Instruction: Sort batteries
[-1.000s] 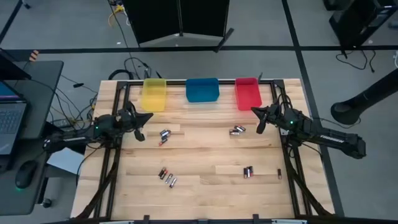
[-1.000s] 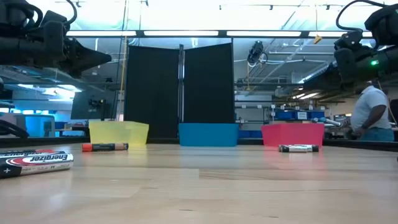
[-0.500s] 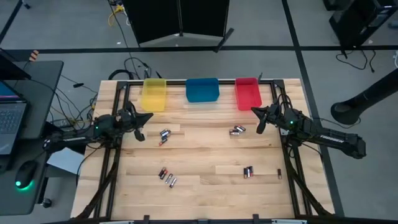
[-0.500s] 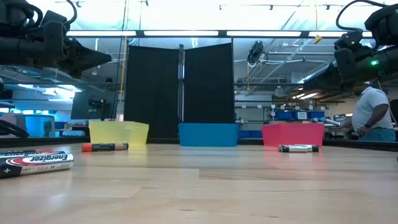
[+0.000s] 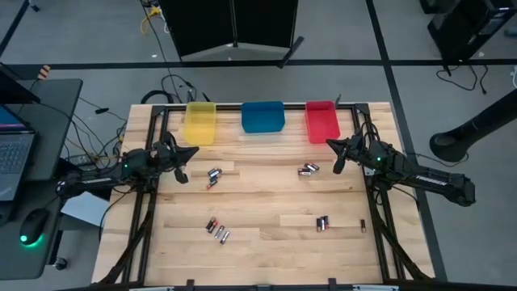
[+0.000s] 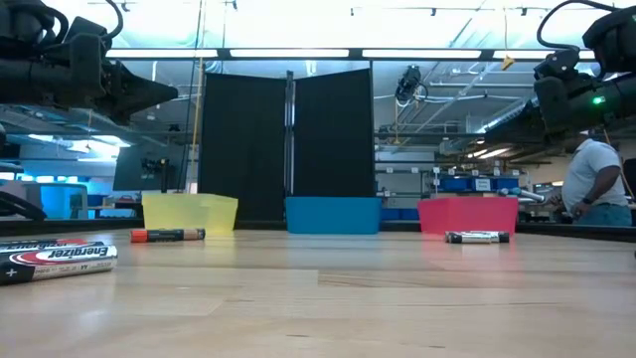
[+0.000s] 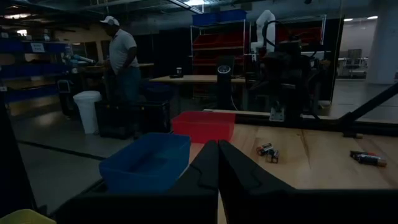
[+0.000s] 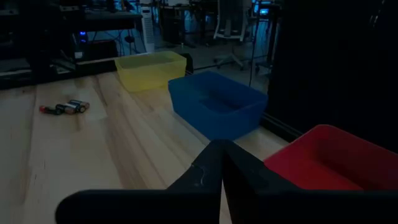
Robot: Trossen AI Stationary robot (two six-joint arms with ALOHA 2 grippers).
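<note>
- Left gripper [image 5: 187, 153] shut, empty, raised; batteries [image 5: 213, 175] just ahead, unsorted.
- Right gripper [image 5: 333, 149] shut, empty; red bin [image 5: 321, 121] beside it, ready for drops.

Closed fingers [image 7: 217, 163], perhaps batteries [image 7: 268, 150] beyond

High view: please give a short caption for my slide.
Batteries lie scattered on the table; yellow, blue, red bins line the far edge.
</note>
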